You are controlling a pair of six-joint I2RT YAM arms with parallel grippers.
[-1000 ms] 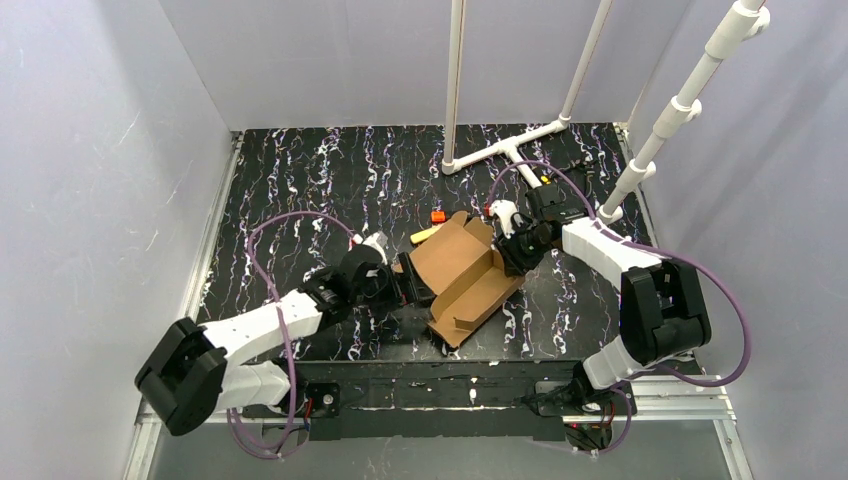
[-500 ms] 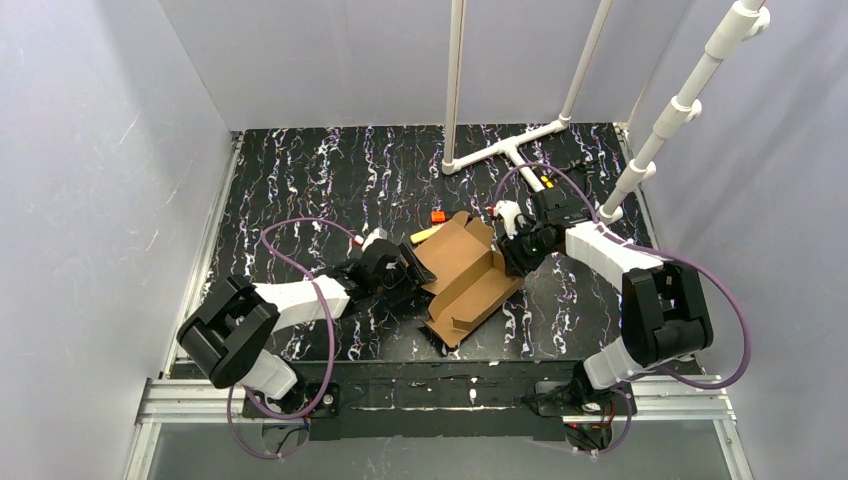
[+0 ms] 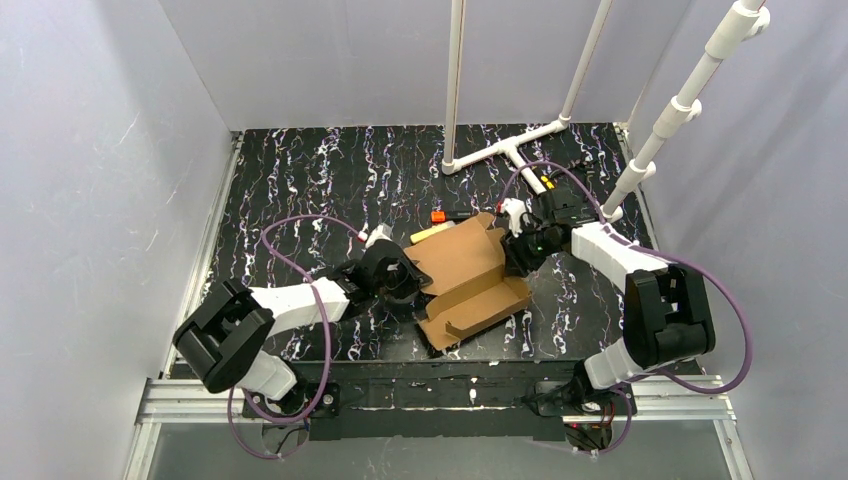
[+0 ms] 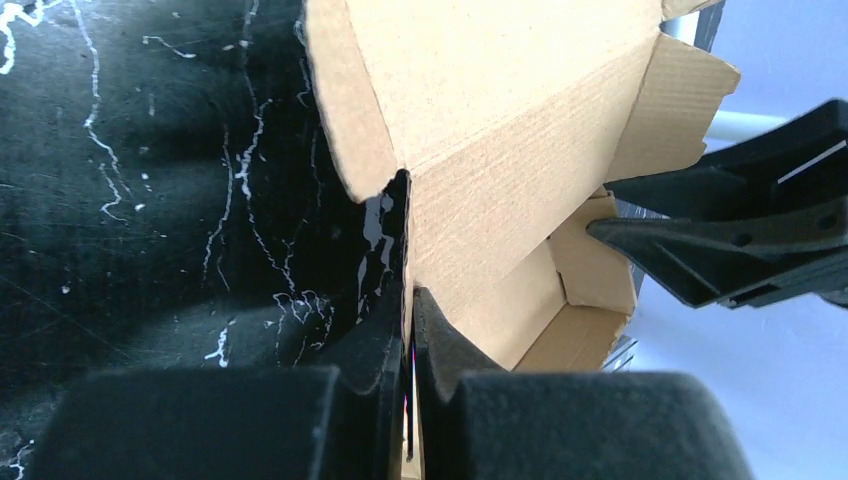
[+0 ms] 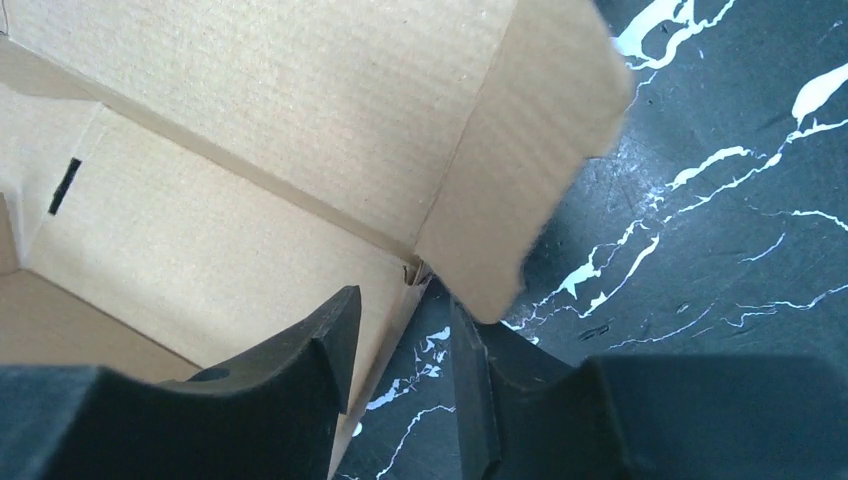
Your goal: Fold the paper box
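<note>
The paper box [image 3: 465,270] is brown cardboard, half formed, lying open on the black marbled table between both arms. My left gripper [image 3: 412,283] is at its left side, shut on the edge of a raised wall; in the left wrist view the fingers [image 4: 385,330] pinch the cardboard of the box [image 4: 500,120] with no gap. My right gripper [image 3: 517,255] is at the box's far right corner. In the right wrist view it [image 5: 400,320] stands open astride the corner of the box [image 5: 250,130], with one finger inside and one outside beside a loose flap [image 5: 520,170].
A small orange marker [image 3: 437,215] and a yellow one [image 3: 425,234] lie just behind the box. A white pipe frame [image 3: 500,150] stands at the back, and a slanted white pipe [image 3: 680,100] rises at the right. Pale walls enclose the table.
My left gripper went from wide open to shut on the box's left wall. The box turned a little. My right gripper shifted slightly and opened a bit.
</note>
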